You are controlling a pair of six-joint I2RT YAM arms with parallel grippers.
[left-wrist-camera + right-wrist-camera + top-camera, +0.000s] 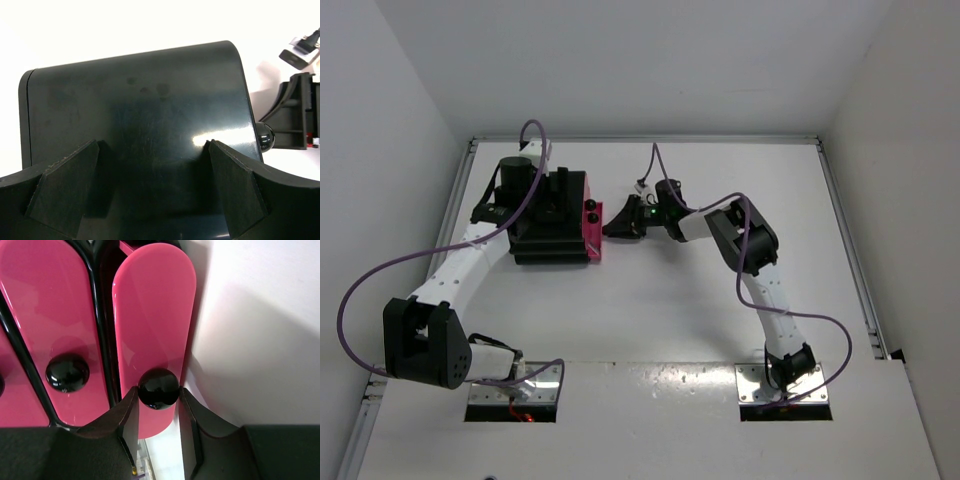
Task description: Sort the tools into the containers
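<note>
The squat black cabinet (pixel 545 245) stands left of centre, its pink drawer fronts (pixel 592 228) facing right. My left gripper (pixel 557 203) is open, its fingers spread wide over the cabinet's glossy black top (pixel 140 110). My right gripper (pixel 613 225) is shut on the round black knob (pixel 158 388) of the rightmost pink drawer (pixel 152 310) in the right wrist view. The drawer beside it (pixel 50 305) has its own knob (pixel 67 372). A small yellow and purple bit (pixel 135 471) shows low between my right fingers; I cannot tell what it is. No tool shows clearly.
A drawer knob (pixel 265 137) and my right gripper (pixel 295 115) show past the cabinet's edge in the left wrist view. White walls close in the table on the left, back and right. A raised rail (pixel 845 240) runs along the right side.
</note>
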